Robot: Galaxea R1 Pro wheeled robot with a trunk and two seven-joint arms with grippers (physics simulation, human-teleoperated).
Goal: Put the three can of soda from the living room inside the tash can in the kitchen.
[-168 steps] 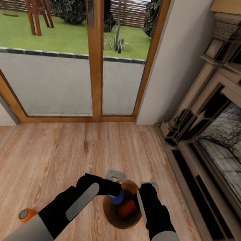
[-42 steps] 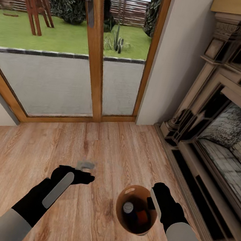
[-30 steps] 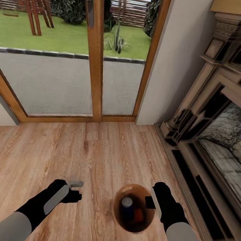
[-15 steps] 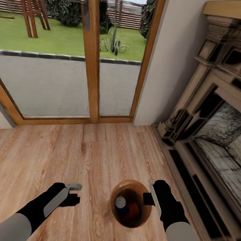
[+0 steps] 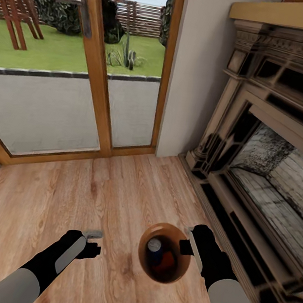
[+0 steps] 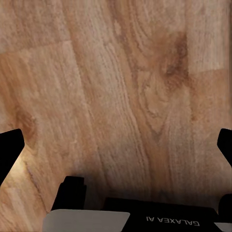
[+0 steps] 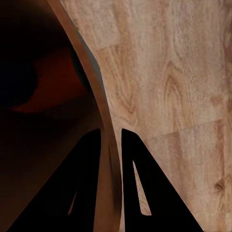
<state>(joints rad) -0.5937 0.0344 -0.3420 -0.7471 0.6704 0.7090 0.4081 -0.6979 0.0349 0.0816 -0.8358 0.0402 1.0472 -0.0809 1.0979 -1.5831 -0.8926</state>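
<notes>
The tash can [image 5: 146,265], a small round bin with a brown inside, hangs tilted above the wood floor. My right gripper [image 5: 186,244] is shut on its rim; in the right wrist view the two black fingers [image 7: 89,164] pinch the bin's wall [image 7: 104,121] between them. Inside the bin lie a blue can of soda with a silver top [image 5: 154,247] and an orange can of soda [image 5: 168,261]; an orange shape [image 7: 53,89] shows dimly in the bin's dark interior. My left gripper [image 5: 92,241] hovers open and empty over the floor left of the bin.
Wood-framed glass doors [image 5: 90,57] stand ahead on the left, with a garden beyond. A large fireplace [image 5: 269,156] runs along the right, its hearth step close to my right arm. Light wood floor [image 5: 39,202] spreads to the left.
The blue can that my left gripper held over the bin now lies inside it. The left arm has drawn back, empty. The camera has turned right, shifting the doors left.
</notes>
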